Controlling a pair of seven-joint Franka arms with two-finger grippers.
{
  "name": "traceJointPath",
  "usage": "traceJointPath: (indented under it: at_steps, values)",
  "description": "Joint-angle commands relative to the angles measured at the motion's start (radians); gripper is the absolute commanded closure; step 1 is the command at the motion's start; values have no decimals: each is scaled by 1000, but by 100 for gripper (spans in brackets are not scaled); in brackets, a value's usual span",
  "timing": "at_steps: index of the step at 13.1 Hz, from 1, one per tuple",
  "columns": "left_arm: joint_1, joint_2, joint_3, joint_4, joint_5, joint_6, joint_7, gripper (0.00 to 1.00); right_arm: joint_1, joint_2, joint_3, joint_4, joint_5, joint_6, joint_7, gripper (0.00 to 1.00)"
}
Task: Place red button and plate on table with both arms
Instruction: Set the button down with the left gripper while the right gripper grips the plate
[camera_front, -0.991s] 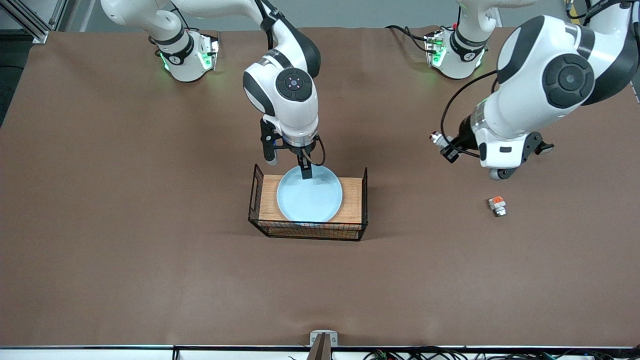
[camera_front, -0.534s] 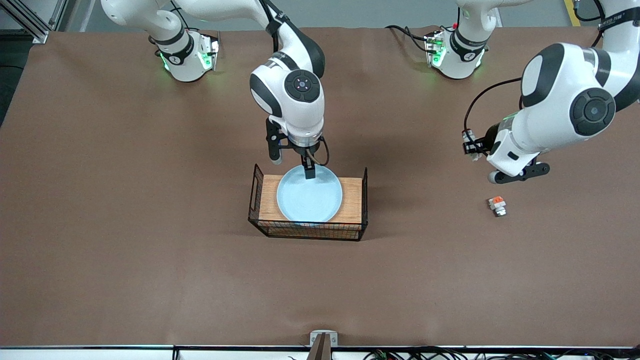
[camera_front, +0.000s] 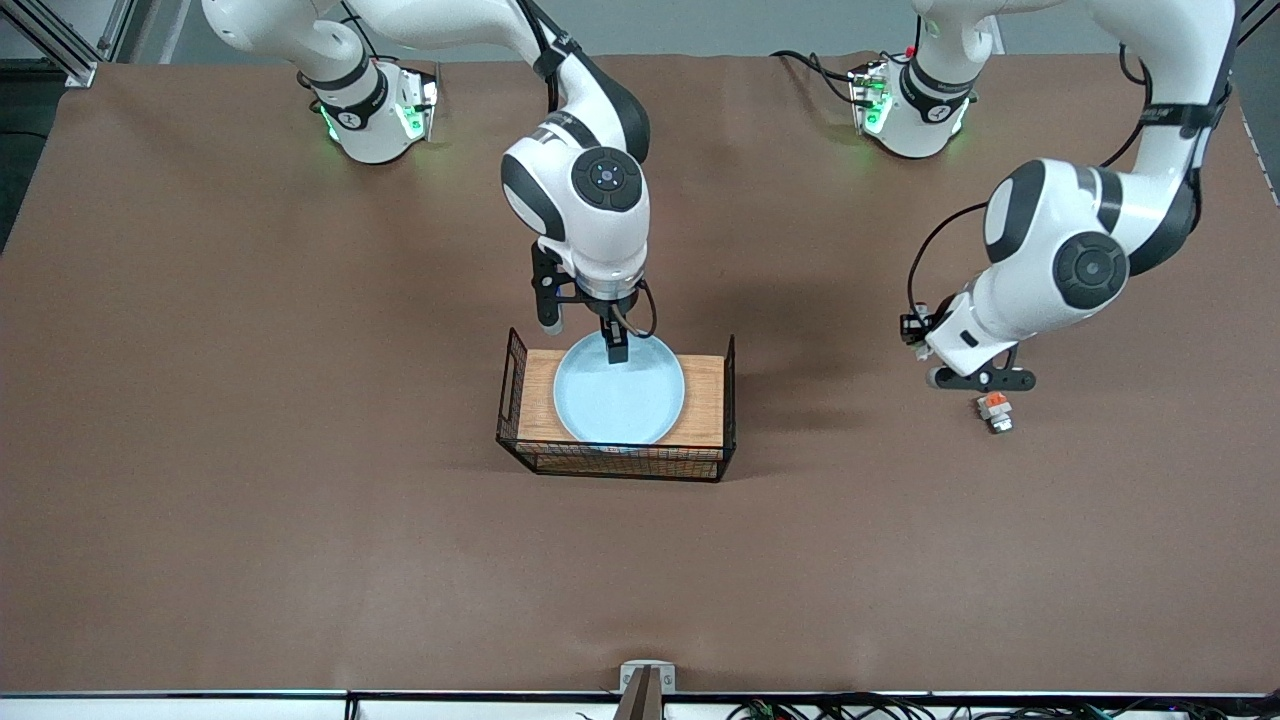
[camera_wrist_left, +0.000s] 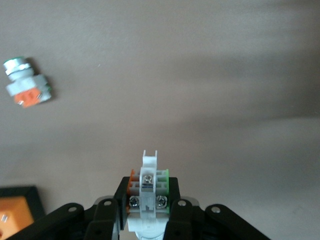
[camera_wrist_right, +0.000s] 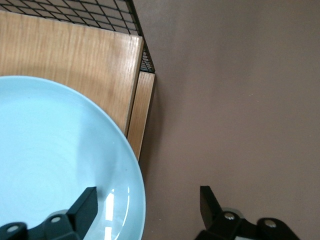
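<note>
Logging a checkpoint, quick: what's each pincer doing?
Left pincer: shut on the red button, over the table.
Right pincer: open, straddling the plate rim.

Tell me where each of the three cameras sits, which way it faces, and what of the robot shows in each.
Front view: high across the table, facing both bases; shows both arms, the rack and the plate on it.
Left wrist view: on the left arm's wrist, looking down at the mat past the left gripper, which clamps the red button; the orange-topped part lies on the mat.
Right wrist view: on the right arm's wrist, looking down; the right gripper straddles the plate's rim, open.
Shared: front and right wrist views both show plate and rack; front and left wrist both show the orange-topped part.
</note>
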Motion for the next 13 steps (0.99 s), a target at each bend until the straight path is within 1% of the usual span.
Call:
traceJointPath:
  at_steps: [1,4,7,8,9,11,12,13]
  values:
    - [-3,97,-2,20,97,90,-2,87,-4,18,1,39,-13,-5,19,16]
    - [-6,194,-1,28,105,211,-61,87,1,28,1,45,-13,-5,17,19]
    - [-3,249,4,55,159,231,-83,87,4,34,1,45,-13,-3,16,21]
    - [-2,263,5,64,159,231,-89,87,4,34,1,45,-15,-3,9,26]
    - [0,269,7,69,159,233,-92,87,3,34,1,50,-13,0,6,35]
    - [3,272,10,69,161,233,-92,86,3,34,1,58,-15,6,5,67]
    - [6,280,10,69,161,236,-92,86,1,34,1,64,-13,6,5,85]
    - [6,285,11,69,165,241,-92,86,1,35,1,68,-13,6,6,97]
